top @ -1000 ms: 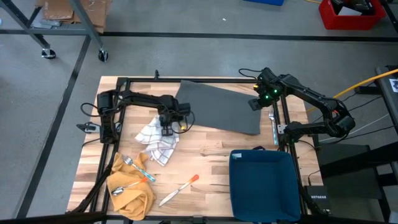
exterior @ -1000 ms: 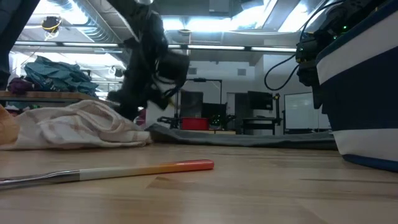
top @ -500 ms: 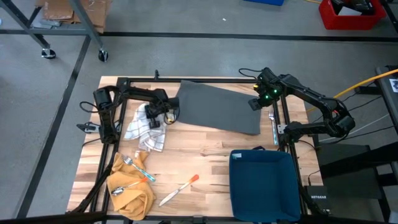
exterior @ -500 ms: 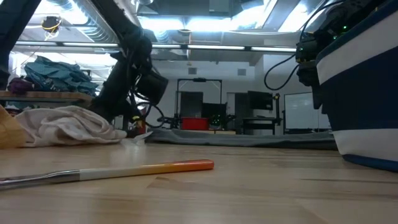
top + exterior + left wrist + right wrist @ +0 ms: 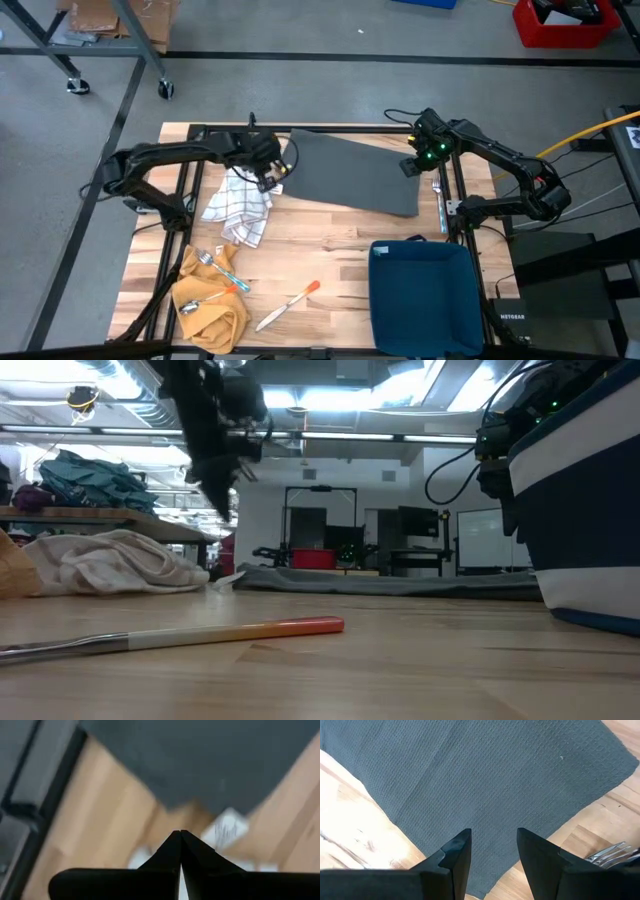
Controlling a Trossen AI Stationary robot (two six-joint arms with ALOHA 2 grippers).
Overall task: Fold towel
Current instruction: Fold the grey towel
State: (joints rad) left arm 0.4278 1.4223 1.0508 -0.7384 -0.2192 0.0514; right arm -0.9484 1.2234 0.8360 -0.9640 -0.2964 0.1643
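Observation:
The dark grey towel [image 5: 350, 170] lies flat at the table's far middle and fills the right wrist view [image 5: 485, 775]. My right gripper [image 5: 413, 163] hovers open above its right end [image 5: 492, 850], with a finger on either side of bare towel. My left gripper [image 5: 270, 167] is shut [image 5: 180, 834] and raised off the table [image 5: 222, 500] by the towel's left corner [image 5: 210, 760]. It touches nothing. A white checked cloth [image 5: 240, 205] lies crumpled on the wood just near of it [image 5: 110, 560].
A blue bin [image 5: 420, 295] stands at the near right [image 5: 590, 510]. A yellow cloth with a spoon and fork [image 5: 210, 300] lies at the near left. An orange-tipped utensil [image 5: 288, 303] lies on the wood between them [image 5: 200, 632]. Metal utensils [image 5: 615, 851] lie beyond the towel's right edge.
My left gripper dragged the white checked cloth toward the table's left and far edges, then rose clear of it and moved right to the grey towel's left corner. The cloth stayed on the wood, more spread out than before. My right arm kept still.

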